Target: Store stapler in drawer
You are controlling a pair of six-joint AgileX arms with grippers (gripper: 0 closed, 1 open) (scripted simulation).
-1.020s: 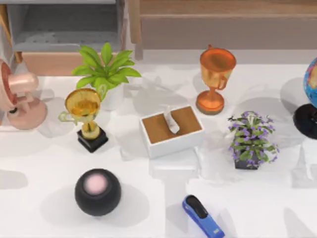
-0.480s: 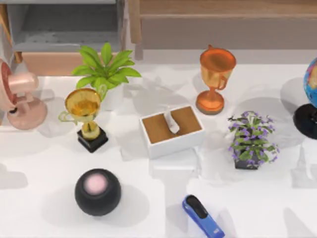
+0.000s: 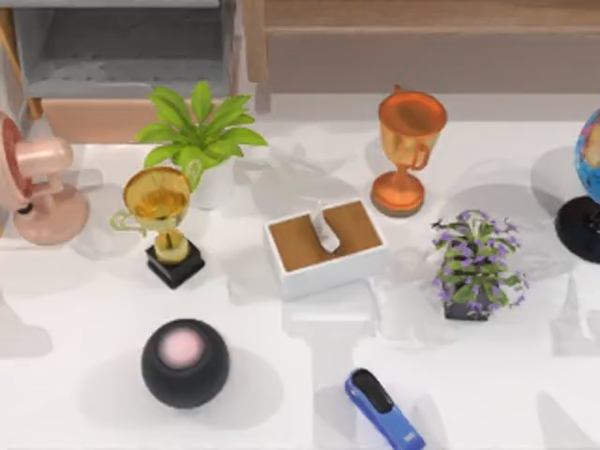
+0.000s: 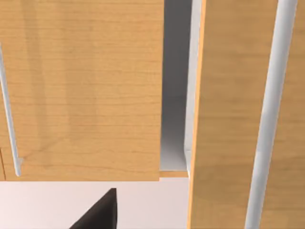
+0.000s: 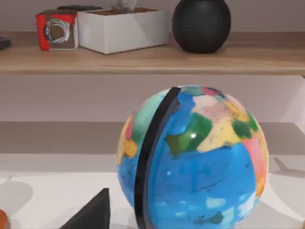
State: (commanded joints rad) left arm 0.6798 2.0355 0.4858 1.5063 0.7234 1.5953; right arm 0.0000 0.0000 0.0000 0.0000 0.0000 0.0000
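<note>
Stapler [image 3: 384,409] lies flat on the counter [image 3: 84,375] at the near edge, right of centre, long axis on a diagonal. Nothing touches it. Black sphere with pink top [image 3: 185,362] sits well apart to its left, tissue box [image 3: 325,247] beyond it, purple flower pot [image 3: 474,265] beyond and to the right.

Handling, as I judge it: rigid body, probably light, smooth blue shell that could slip. Black top piece likely hinges, so a pinch from above and below may squash it. Better to grip across the narrow width near mid-length, fingers square to the long axis, so it does not swing.

Drawer [image 3: 122,56] at far left stands pulled out, grey floor bare as far as I can see, tan front panel [image 3: 94,120] facing the counter. Green leafy plant [image 3: 202,131] and gold trophy [image 3: 161,220] stand between it and the stapler, pink fan [image 3: 33,187] at the left edge; route must clear them.

My left hand [image 4: 97,212]: a dark finger edge shows against wooden cabinet fronts [image 4: 81,90]; cannot tell how far open, nothing seen in it. My right hand [image 5: 90,212]: dark finger edge beside the globe [image 5: 193,160], opening likewise unreadable, nothing seen held. Grasp not yet begun
</note>
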